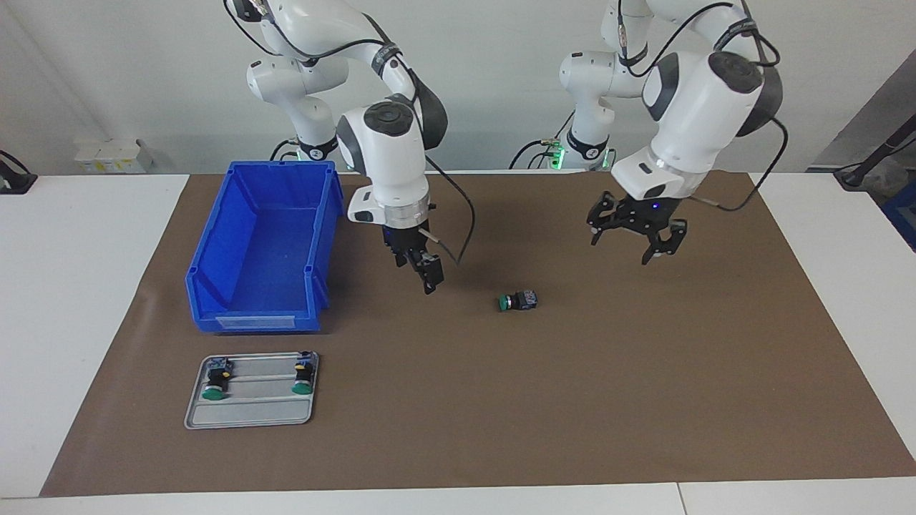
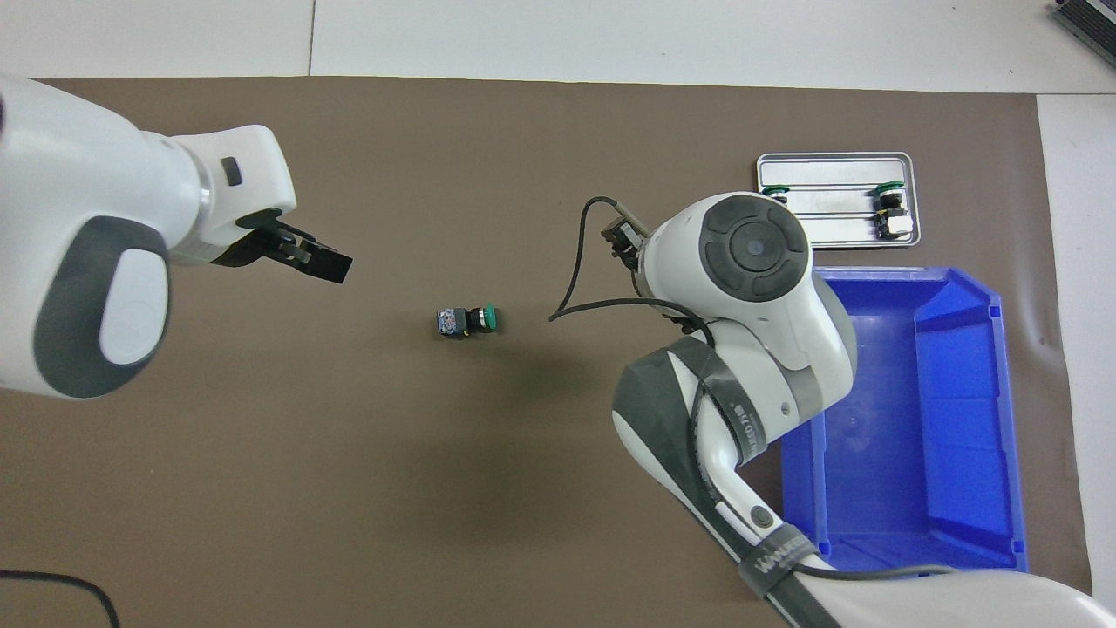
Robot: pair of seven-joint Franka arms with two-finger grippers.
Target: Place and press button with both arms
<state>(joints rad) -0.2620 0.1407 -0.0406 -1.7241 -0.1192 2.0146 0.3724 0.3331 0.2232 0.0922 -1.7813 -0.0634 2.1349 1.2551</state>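
**Now the button lies free on the mat, both grippers up in the air**

The button (image 1: 517, 301) lies on its side on the brown mat (image 1: 644, 400), about in the middle of the table, with its green cap toward the right arm's end and its bluish end toward the left arm's end. Nothing touches it.

The right gripper (image 1: 427, 275) hangs above the mat between the button and the blue bin (image 1: 265, 250). Its fingers are spread and hold nothing.

The left gripper (image 1: 630, 243) hovers over the mat toward the left arm's end, well apart from the button. Its fingers are spread wide and it is empty too.

Farther from the robots than the bin lies a small grey tray (image 1: 250, 411). On it lie two more green-capped buttons (image 1: 215, 380), apart from each other.
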